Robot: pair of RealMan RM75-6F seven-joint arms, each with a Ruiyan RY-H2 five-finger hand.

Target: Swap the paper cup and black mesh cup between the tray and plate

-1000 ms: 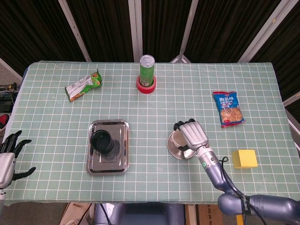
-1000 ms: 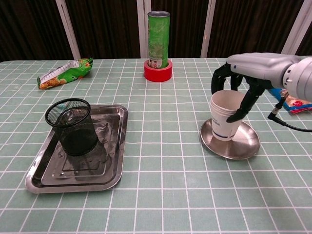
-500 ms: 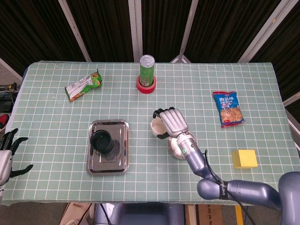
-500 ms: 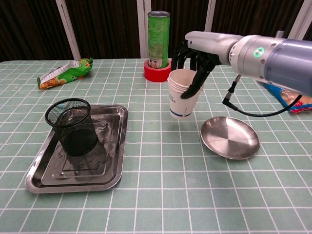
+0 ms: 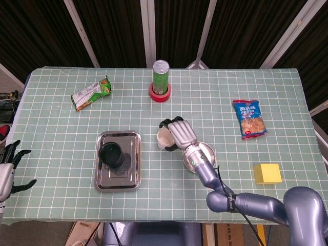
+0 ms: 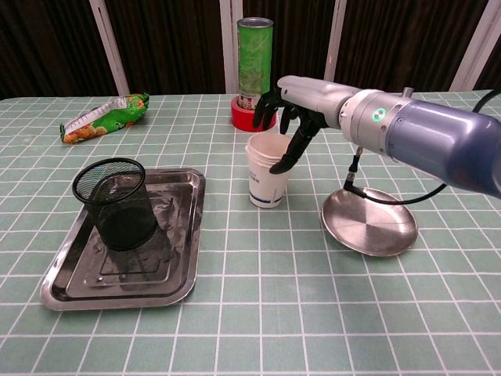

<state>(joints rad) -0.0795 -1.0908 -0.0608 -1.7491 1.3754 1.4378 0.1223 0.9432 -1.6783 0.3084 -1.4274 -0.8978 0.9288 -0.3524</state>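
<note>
The right hand (image 6: 291,117) grips the paper cup (image 6: 267,169) from above, setting it on the table between tray (image 6: 182,262) and plate (image 6: 369,222) – likely to free the plate for the mesh cup (image 6: 117,204) – while the left hand (image 5: 9,166) idles open.

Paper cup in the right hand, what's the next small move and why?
Probably let the right hand release the paper cup on the table between tray and plate. The cup looks at or near the cloth, and the black mesh cup occupies the tray, so the tray isn't free.
</note>
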